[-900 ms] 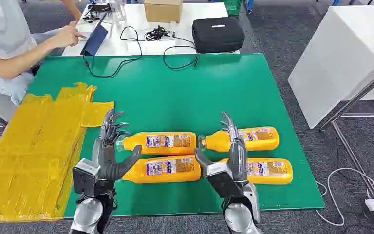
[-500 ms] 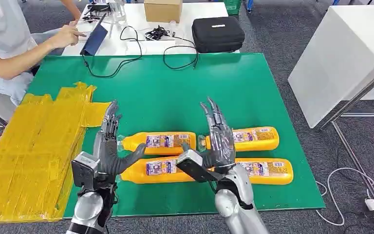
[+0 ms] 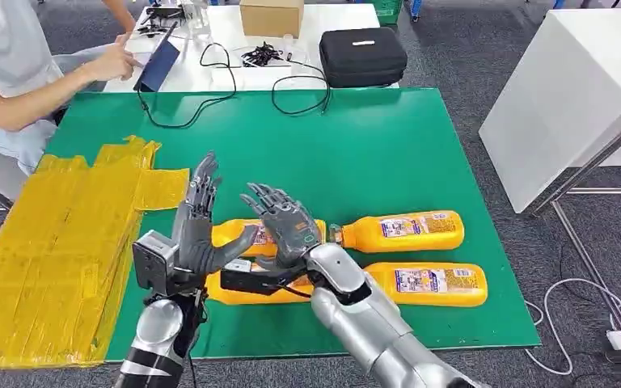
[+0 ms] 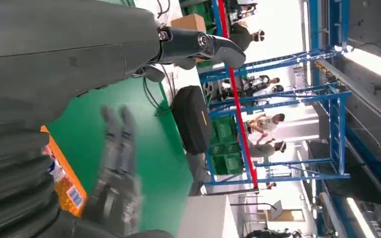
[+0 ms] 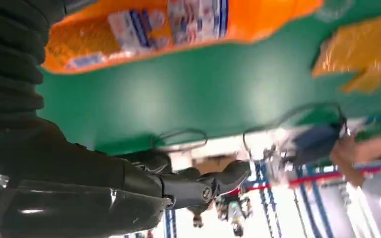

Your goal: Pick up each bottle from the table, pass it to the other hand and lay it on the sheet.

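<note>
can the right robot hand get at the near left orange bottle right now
Probably yes. The right robot hand hovers open over the near-left orange plastic bottle on the green table, nothing between them. The left robot hand is open close beside it, which may crowd the approach.

You see orange bottles (image 3: pixel 411 230) with blue-and-white labels on a green table (image 3: pixel 348 153); at left lies a yellow sheet (image 3: pixel 48 242).
</note>
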